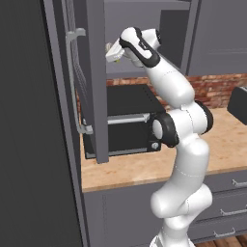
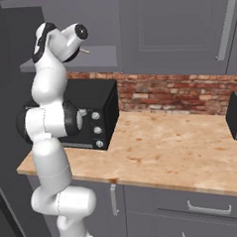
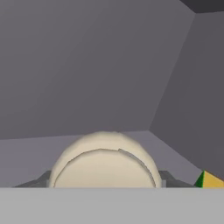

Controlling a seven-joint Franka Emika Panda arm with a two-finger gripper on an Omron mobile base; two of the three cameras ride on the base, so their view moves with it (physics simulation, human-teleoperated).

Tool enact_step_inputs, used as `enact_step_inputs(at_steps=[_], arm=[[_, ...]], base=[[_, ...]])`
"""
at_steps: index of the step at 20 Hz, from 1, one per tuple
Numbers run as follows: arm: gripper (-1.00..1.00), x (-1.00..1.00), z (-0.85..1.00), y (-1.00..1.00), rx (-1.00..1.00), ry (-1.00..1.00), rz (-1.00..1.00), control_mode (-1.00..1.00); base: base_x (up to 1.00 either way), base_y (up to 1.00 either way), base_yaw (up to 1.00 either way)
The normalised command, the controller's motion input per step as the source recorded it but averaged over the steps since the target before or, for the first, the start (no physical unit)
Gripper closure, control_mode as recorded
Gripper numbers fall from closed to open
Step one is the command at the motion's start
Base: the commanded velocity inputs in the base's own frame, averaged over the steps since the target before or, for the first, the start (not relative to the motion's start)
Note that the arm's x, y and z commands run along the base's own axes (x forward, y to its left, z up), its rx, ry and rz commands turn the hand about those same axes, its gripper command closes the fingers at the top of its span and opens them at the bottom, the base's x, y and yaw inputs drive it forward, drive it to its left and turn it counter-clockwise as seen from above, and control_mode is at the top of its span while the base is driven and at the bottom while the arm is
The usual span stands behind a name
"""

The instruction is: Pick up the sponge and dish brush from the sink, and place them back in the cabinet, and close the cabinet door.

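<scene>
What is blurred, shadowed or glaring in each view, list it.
Hand view: dish brush head soft-edged up close, cabinet walls flat grey, no glare. Left base view: cabinet door evenly lit, sharp. Right base view: faint shading beside the toaster oven.

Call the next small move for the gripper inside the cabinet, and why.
Probably lower slightly and open the fingers. The dish brush sits between them, over the grey shelf of the cabinet, with the sponge already lying off to the side. The cabinet door stands open for closing afterwards.

kitchen | wood-grain countertop (image 2: 162, 147) | brick backsplash (image 2: 173, 94) | black toaster oven (image 2: 93, 117) | grey wall cabinet (image 2: 150, 29)
</scene>
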Motion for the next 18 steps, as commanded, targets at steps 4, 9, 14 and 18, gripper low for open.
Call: enact_step_inputs(at_steps=[4,9,14,18], arm=[[-1.00,0.02,-0.06,0.00,0.00,0.04,0.00,-1.00],[-1.00,0.00,-0.02,0.01,0.00,0.01,0.00,-1.00],[-1.00,0.00,0.00,0.00,0.00,0.00,0.00,-1.00],[-1.00,-0.01,0.00,0.00,0.00,0.00,0.00,-1.00]], base=[[0.00,0.00,0.00],[0.00,0.00,0.00],[0.00,0.00,0.00],[0.00,0.00,0.00]])
